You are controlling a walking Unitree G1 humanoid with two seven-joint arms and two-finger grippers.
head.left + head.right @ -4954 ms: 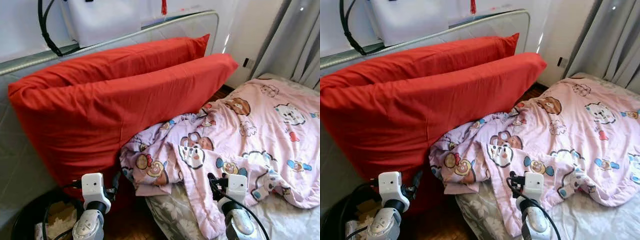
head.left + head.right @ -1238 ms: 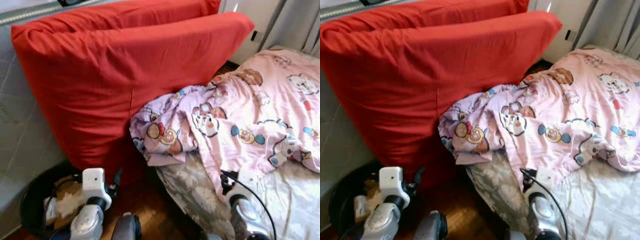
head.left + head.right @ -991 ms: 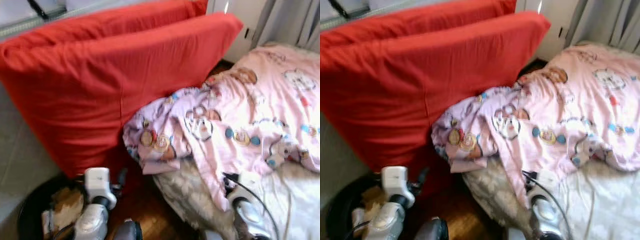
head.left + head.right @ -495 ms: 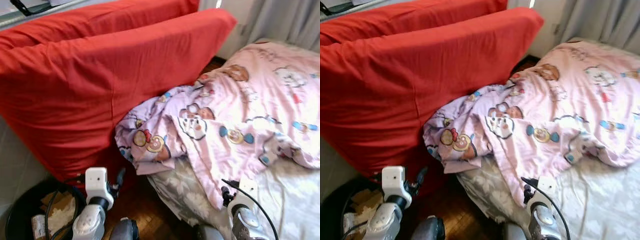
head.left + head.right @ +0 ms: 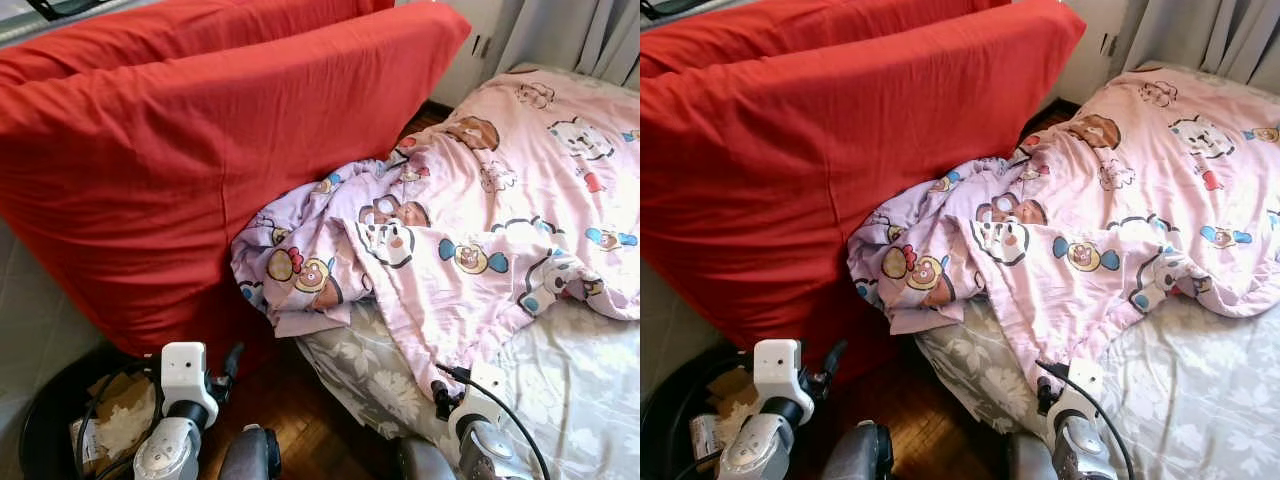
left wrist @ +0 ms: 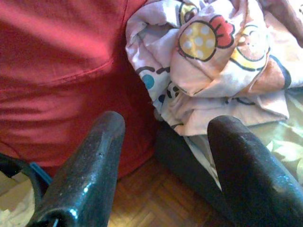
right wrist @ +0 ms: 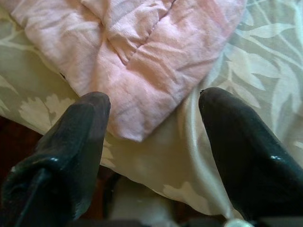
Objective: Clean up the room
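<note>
A crumpled pink quilt (image 5: 470, 220) with cartoon prints lies across the bed, its bunched corner (image 6: 213, 52) hanging over the bed's near edge. One big folded red mattress leans upright against the headboard side, beside the quilt. My left gripper (image 6: 163, 137) is open and held low over the wooden floor, facing the gap between the red mattress and the quilt's corner. My right gripper (image 7: 151, 123) is open too, just above a quilt flap (image 7: 142, 61) on the grey floral sheet (image 5: 560, 380).
A black bin (image 5: 55, 425) with cardboard and paper scraps stands on the floor at the lower left, next to my left arm. Grey curtains (image 5: 590, 35) hang at the far right. Parquet floor (image 5: 310, 430) shows between bin and bed.
The camera has shifted and tilted; the scene has slid slightly in view. Both arms stay low and open, and the quilt and mattress have not moved.
</note>
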